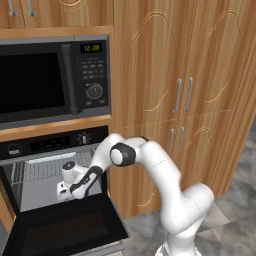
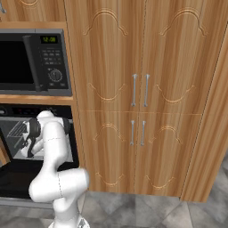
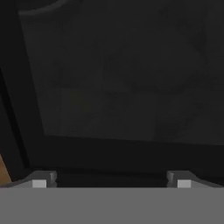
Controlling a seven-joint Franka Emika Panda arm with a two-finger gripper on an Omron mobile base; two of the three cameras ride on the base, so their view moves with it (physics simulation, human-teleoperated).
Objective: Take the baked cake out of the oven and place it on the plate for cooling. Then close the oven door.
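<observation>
Oven (image 1: 50,150) sits below the microwave (image 1: 55,80), its door (image 1: 65,227) dropped flat toward the near side, wire rack (image 1: 45,170) bare where visible. Gripper (image 1: 62,190) reaches low into the cavity, jaws wide and empty. Cake and plate cannot be seen, so the transfer cannot be judged done. Closing the door is still left.

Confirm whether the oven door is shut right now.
No: the oven door hangs folded down and open below the wire rack.
</observation>
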